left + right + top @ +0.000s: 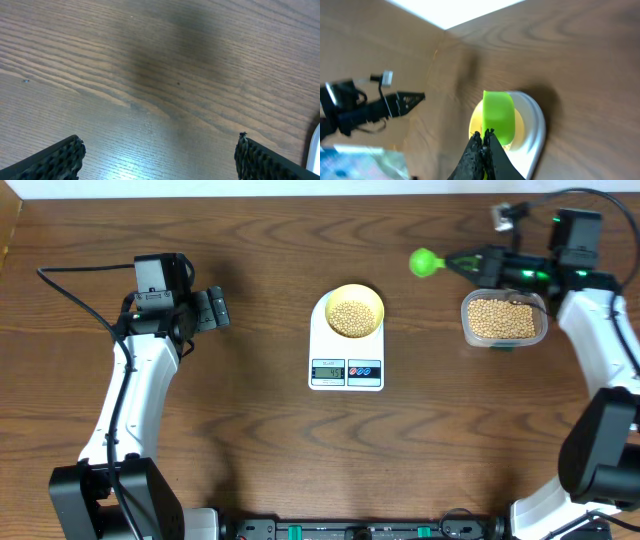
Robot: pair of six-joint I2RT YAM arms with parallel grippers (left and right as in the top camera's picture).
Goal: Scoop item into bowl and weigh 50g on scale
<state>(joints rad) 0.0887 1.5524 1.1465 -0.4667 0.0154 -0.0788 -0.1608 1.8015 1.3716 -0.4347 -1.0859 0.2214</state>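
Note:
The pale yellow bowl (355,311) holds tan beans (354,317) and stands on the white scale (346,372) at the table's middle. The scale's lit display (328,371) is too small to read. My right gripper (476,262) is shut on the handle of a green scoop (424,262), which hangs above the table right of the bowl. In the right wrist view the scoop (498,116) sticks out past the shut gripper (484,136), with the bowl (477,121) and scale (538,129) behind it. My left gripper (216,308) stands open and empty, left of the scale.
A clear plastic container (503,319) full of beans sits at the right, under my right arm. The left wrist view shows bare wood between the open gripper (160,141) fingers, and the scale's white edge (315,155) at far right.

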